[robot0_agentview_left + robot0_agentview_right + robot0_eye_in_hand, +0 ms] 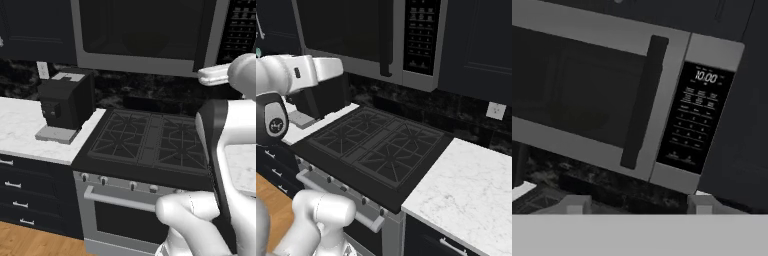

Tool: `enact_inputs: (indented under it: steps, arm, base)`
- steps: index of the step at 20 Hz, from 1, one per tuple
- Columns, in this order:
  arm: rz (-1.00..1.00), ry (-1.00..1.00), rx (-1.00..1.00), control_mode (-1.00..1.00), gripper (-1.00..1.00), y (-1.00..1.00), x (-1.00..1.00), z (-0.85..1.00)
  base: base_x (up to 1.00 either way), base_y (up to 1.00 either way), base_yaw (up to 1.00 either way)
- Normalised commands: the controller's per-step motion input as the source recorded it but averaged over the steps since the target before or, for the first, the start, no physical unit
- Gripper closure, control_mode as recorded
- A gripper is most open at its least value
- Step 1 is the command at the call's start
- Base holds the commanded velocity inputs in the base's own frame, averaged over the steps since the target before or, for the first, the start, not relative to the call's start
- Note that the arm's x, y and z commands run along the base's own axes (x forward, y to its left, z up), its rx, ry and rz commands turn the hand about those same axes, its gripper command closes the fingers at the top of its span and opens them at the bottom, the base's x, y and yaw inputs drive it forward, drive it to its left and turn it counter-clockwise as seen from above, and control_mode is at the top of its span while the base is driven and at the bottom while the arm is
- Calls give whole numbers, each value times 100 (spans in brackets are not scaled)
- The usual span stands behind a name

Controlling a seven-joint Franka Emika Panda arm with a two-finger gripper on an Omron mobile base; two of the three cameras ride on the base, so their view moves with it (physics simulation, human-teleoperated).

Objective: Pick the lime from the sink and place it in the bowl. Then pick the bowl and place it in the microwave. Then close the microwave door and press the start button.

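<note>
The microwave hangs over the range with its door shut, and also appears in the left base view and the right base view. A dark vertical handle runs beside the button panel, whose display reads 10:00. Behind the dark glass a dim round shape shows, possibly the bowl. My gripper is open and holds nothing, hanging back from the microwave front and below it. The lime and the sink are out of view.
A gas stove lies under the microwave, above an oven with a bar handle. A black coffee machine stands on the left marble counter. More marble counter lies to the right of the stove.
</note>
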Motion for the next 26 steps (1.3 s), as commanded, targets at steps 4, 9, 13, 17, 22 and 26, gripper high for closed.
enact_inputs:
  steps: [4, 9, 13, 17, 22, 26]
  arm:
    - [1, 0, 20, -100, 100, -47, -4, -11]
    - [0, -8, 27, -100, 100, -36, -6, -25]
    - [0, -8, 12, -100, 100, -17, 0, -18]
    - [0, -1, 1, -100, 100, -1, 0, -11]
    - [0, 0, 5, -100, 100, -14, 8, -3]
    - [0, 0, 2, -100, 100, -17, 15, 0]
  base:
    - [0, 0, 0]
    - [0, 0, 0]
    - [0, 0, 0]
    - [0, 0, 0]
    - [0, 0, 0]
    - [0, 0, 0]
